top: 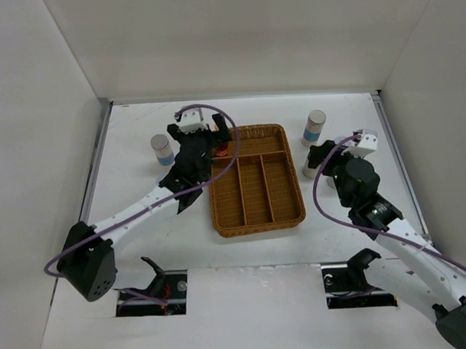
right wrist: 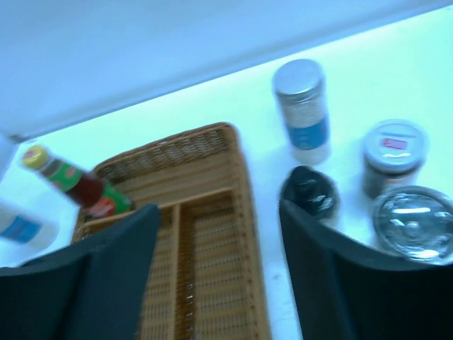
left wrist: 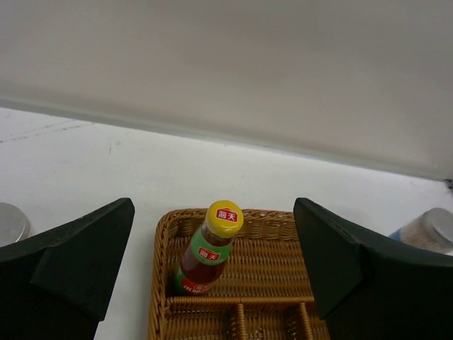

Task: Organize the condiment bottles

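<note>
The red sauce bottle with a yellow cap [left wrist: 207, 249] stands leaning in the far-left corner of the wicker tray [top: 221, 215], also seen in the top view [top: 221, 150]. My left gripper [left wrist: 214, 212] is open, hovering over it with the fingers apart from it [top: 205, 136]. My right gripper [right wrist: 218, 209] is open and empty just off the tray's right edge [top: 319, 156]. Right of it stand a blue-banded white cylinder [right wrist: 304, 113], a dark black-capped bottle [right wrist: 309, 191], a red-marked white-lidded jar [right wrist: 393, 156] and a silver-lidded shaker [right wrist: 414, 219]. Another blue-banded cylinder [top: 162, 149] stands left of the tray.
The tray has one cross compartment at the far end and three long ones, all bare but for the sauce bottle. White walls close in the table on three sides. In the top view my right arm hides most of the bottles beside it.
</note>
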Available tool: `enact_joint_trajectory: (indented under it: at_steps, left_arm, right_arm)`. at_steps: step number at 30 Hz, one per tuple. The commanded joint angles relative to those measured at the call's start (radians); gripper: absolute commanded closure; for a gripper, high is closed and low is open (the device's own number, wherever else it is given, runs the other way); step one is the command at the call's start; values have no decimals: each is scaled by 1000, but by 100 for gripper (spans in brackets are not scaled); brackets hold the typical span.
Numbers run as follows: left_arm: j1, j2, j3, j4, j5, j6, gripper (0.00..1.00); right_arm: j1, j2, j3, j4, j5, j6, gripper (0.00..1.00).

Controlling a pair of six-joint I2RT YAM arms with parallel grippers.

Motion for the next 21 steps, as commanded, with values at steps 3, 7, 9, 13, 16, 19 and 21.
enact_joint_trajectory:
  at_steps: [3, 7, 9, 13, 16, 19, 21]
  left_arm:
    - [-91, -156, -109, 82, -10, -14, 11]
    - [-197, -220, -238, 125, 61, -65, 35]
    - [-243, -242, -312, 152, 85, -111, 39]
    - [-317, -276, -490, 301, 148, -197, 37]
    - [-318, -265, -583, 442, 176, -258, 30]
    - [-311, -208, -622, 557, 204, -271, 26]
    - [-304, -152, -639, 635, 220, -271, 25]
  right_arm:
    - [-87, 67, 95, -98, 18, -88, 14]
    - [-96, 206, 135, -97, -69, -87, 9]
    - [-111, 268, 153, -88, -85, -81, 9]
    - [-159, 355, 195, -66, -91, -59, 8]
    - [-200, 429, 259, -62, -91, -68, 6]
    - [-217, 493, 322, -51, -91, -84, 5]
    - [-234, 561, 383, -51, -106, -103, 3]
